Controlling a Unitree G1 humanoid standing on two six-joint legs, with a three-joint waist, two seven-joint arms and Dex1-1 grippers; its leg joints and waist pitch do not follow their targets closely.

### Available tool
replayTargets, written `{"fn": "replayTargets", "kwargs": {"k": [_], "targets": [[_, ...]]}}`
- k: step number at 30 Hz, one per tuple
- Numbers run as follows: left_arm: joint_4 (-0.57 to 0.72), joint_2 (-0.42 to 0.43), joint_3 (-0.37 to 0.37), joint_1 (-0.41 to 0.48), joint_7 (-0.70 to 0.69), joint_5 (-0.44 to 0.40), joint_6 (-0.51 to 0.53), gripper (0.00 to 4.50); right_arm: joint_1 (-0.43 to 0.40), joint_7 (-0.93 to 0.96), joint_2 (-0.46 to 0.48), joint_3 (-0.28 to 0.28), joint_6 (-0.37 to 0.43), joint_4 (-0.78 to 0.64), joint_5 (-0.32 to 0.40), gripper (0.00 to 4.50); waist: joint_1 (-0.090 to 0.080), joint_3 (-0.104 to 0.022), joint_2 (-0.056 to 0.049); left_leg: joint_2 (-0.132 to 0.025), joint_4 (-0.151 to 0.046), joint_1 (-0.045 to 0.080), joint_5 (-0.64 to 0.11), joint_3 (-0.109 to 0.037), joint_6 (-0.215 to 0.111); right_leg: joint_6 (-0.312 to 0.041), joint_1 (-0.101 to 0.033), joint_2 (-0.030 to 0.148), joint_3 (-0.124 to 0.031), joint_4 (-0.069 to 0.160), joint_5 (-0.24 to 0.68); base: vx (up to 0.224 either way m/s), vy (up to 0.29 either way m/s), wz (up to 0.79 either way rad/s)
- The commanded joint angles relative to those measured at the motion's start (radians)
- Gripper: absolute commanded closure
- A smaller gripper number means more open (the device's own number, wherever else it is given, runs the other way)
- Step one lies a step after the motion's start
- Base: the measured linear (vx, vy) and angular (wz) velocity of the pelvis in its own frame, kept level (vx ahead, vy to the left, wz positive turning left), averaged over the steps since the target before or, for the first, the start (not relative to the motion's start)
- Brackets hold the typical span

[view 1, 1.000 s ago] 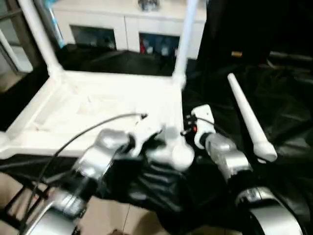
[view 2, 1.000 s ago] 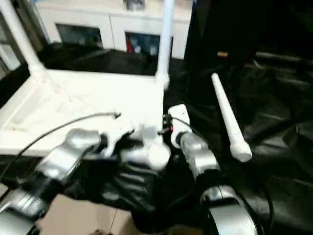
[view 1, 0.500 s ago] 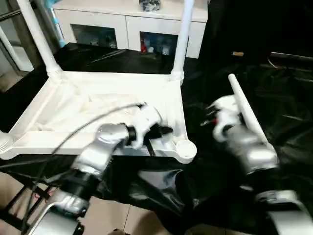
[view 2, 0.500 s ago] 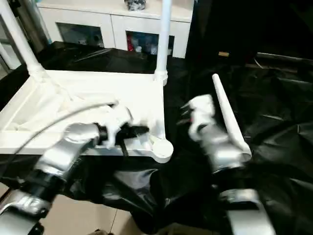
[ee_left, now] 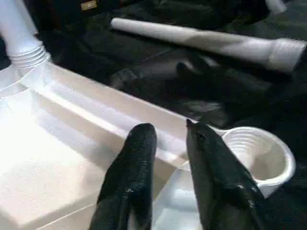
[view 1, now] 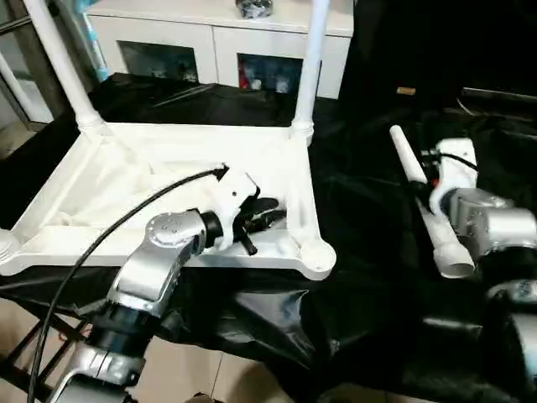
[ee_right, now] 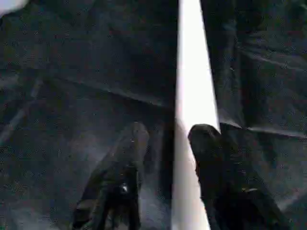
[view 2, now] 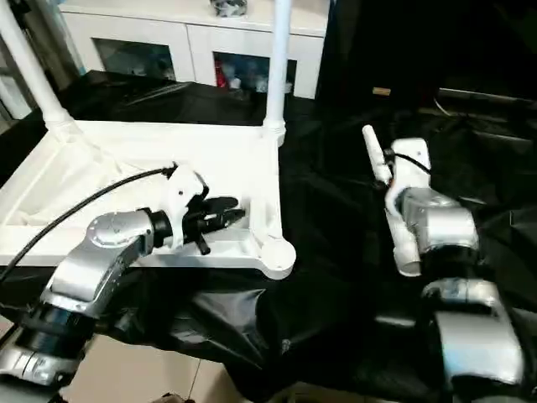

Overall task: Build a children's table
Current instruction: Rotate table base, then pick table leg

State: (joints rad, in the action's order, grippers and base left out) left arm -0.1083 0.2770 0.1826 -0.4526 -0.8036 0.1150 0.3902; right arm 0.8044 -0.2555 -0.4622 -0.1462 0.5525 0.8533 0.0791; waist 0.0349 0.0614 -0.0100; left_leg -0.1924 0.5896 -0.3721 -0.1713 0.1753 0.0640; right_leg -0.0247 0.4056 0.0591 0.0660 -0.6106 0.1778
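The white tabletop (view 1: 159,180) lies underside up on the black cloth. Two white legs stand in its far corners, one on the left (view 1: 63,71) and one on the right (view 1: 310,67). The near right corner socket (view 1: 317,252) holds nothing. My left gripper (ee_left: 168,129) hovers over the rim just beside that socket, open and holding nothing. A loose leg (view 1: 424,206) lies on the cloth to the right. My right gripper (ee_right: 168,132) hangs above it, open. The leg (ee_right: 194,91) runs between its two fingers, close to one of them.
A white cabinet (view 1: 226,38) with glass doors stands behind the work. Crumpled black cloth (view 1: 369,327) covers the table and hangs over its near edge. A black cable (view 1: 109,239) loops off my left forearm. Tiled floor (view 1: 180,378) shows below.
Both grippers were shut together at the near right corner and have since opened. The left drew back a little over the tabletop. The right arm swung right to the loose leg.
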Motion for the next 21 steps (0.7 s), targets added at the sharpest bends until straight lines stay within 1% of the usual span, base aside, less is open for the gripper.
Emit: {"fn": "replayTargets", "kwargs": {"k": [1, 2, 3, 6, 7, 8, 9, 11, 12, 13, 14, 17, 18, 19, 21], "targets": [[0.048, 0.015, 0.027, 0.012, -0.032, 0.021, 0.032, 2.74, 0.040, -0.005, -0.022, 0.008, 0.011, 0.052, -0.014, 2.41, 0.003, -0.073, 0.014, -0.023, -0.048, 0.005, -0.168, -0.001, -0.040, -0.211, -0.058, 0.065, -0.042, 0.075, 0.227, 0.000, 0.000, 0.00], [0.061, 0.021, 0.034, 0.015, -0.044, 0.027, 0.041, 2.60, 0.051, -0.004, -0.027, 0.009, 0.011, 0.073, -0.017, 2.36, 0.004, -0.073, 0.014, -0.023, -0.047, 0.007, -0.170, 0.001, -0.039, -0.208, -0.056, 0.065, -0.043, 0.077, 0.230, 0.000, 0.000, 0.00], [0.072, 0.026, 0.039, 0.018, -0.052, 0.030, 0.048, 2.49, 0.059, -0.007, -0.033, 0.010, 0.012, 0.091, -0.020, 2.28, 0.003, -0.073, 0.014, -0.023, -0.046, 0.006, -0.169, 0.000, -0.039, -0.209, -0.057, 0.065, -0.043, 0.075, 0.228, 0.000, 0.000, 0.00], [0.099, 0.036, 0.048, 0.027, -0.071, 0.037, 0.069, 2.44, 0.086, 0.003, -0.050, 0.011, 0.015, 0.149, -0.035, 2.05, 0.001, -0.072, 0.013, -0.022, -0.046, 0.006, -0.178, 0.000, -0.034, -0.211, -0.057, 0.064, -0.042, 0.075, 0.233, 0.000, 0.000, 0.00], [0.106, 0.038, 0.051, 0.030, -0.073, 0.037, 0.077, 2.32, 0.099, 0.006, -0.056, 0.007, 0.016, 0.177, -0.035, 1.97, 0.002, -0.072, 0.013, -0.022, -0.046, 0.006, -0.181, 0.000, -0.034, -0.210, -0.057, 0.063, -0.042, 0.076, 0.235, 0.000, 0.000, 0.00], [0.112, 0.041, 0.053, 0.032, -0.075, 0.037, 0.085, 2.16, 0.109, 0.003, -0.061, 0.007, 0.025, 0.202, -0.036, 1.91, 0.001, -0.073, 0.010, -0.022, -0.045, 0.006, -0.179, -0.001, -0.032, -0.211, -0.058, 0.063, -0.042, 0.075, 0.229, 0.000, 0.000, 0.00], [0.119, 0.044, 0.056, 0.034, -0.078, 0.038, 0.093, 2.04, 0.119, -0.005, -0.066, 0.011, 0.040, 0.230, -0.039, 1.79, 0.001, -0.073, 0.011, -0.021, -0.045, 0.006, -0.181, 0.000, -0.032, -0.215, -0.058, 0.061, -0.041, 0.074, 0.225, 0.000, 0.000, 0.00], [0.130, 0.053, 0.065, 0.036, -0.086, 0.043, 0.106, 2.01, 0.127, -0.027, -0.073, 0.018, 0.053, 0.270, -0.043, 1.76, 0.002, -0.074, 0.011, -0.021, -0.044, 0.005, -0.178, 0.000, -0.035, -0.218, -0.059, 0.061, -0.041, 0.073, 0.211, 0.000, 0.000, 0.00], [0.136, 0.061, 0.071, 0.036, -0.090, 0.042, 0.110, 1.79, 0.128, -0.049, -0.076, 0.025, 0.063, 0.297, -0.049, 1.75, 0.003, -0.074, 0.008, -0.022, -0.044, 0.004, -0.173, 0.000, -0.037, -0.223, -0.059, 0.062, -0.040, 0.072, 0.203, 0.000, 0.000, 0.00], [0.137, 0.061, 0.072, 0.036, -0.090, 0.042, 0.110, 1.79, 0.128, -0.050, -0.077, 0.026, 0.063, 0.300, -0.049, 1.75, 0.003, -0.074, 0.008, -0.022, -0.043, 0.005, -0.175, 0.000, -0.037, -0.225, -0.059, 0.061, -0.040, 0.071, 0.200, 0.000, 0.000, 0.00], [0.144, 0.068, 0.078, 0.037, -0.091, 0.038, 0.112, 1.64, 0.128, -0.073, -0.080, 0.030, 0.076, 0.332, -0.053, 1.75, 0.003, -0.074, 0.009, -0.023, -0.043, 0.004, -0.176, 0.000, -0.038, -0.230, -0.060, 0.060, -0.039, 0.070, 0.199, 0.000, 0.000, 0.00], [0.153, 0.072, 0.079, 0.038, -0.096, 0.042, 0.122, 1.58, 0.126, -0.086, -0.082, 0.022, 0.081, 0.365, -0.049, 1.75, 0.006, -0.075, 0.010, -0.024, -0.042, 0.002, -0.168, 0.001, -0.039, -0.237, -0.062, 0.062, -0.038, 0.068, 0.191, 0.000, 0.000, 0.00], [0.159, 0.077, 0.081, 0.039, -0.097, 0.041, 0.128, 1.32, 0.126, -0.099, -0.083, 0.021, 0.087, 0.384, -0.052, 1.75, 0.006, -0.073, 0.010, -0.025, -0.042, 0.003, -0.176, 0.001, -0.039, -0.235, -0.060, 0.062, -0.037, 0.070, 0.204, 0.000, 0.000, 0.00], [0.163, 0.079, 0.082, 0.040, -0.098, 0.041, 0.131, 1.22, 0.126, -0.110, -0.083, 0.022, 0.093, 0.394, -0.053, 1.75, 0.006, -0.072, 0.011, -0.025, -0.042, 0.004, -0.183, 0.001, -0.038, -0.234, -0.059, 0.062, -0.037, 0.071, 0.215, 0.000, 0.000, 0.00], [0.168, 0.085, 0.084, 0.040, -0.098, 0.043, 0.133, 1.22, 0.126, -0.117, -0.085, 0.028, 0.100, 0.406, -0.058, 1.75, 0.008, -0.071, 0.011, -0.025, -0.041, 0.005, -0.192, 0.001, -0.034, -0.224, -0.057, 0.063, -0.037, 0.073, 0.247, 0.000, 0.000, 0.00]]}}
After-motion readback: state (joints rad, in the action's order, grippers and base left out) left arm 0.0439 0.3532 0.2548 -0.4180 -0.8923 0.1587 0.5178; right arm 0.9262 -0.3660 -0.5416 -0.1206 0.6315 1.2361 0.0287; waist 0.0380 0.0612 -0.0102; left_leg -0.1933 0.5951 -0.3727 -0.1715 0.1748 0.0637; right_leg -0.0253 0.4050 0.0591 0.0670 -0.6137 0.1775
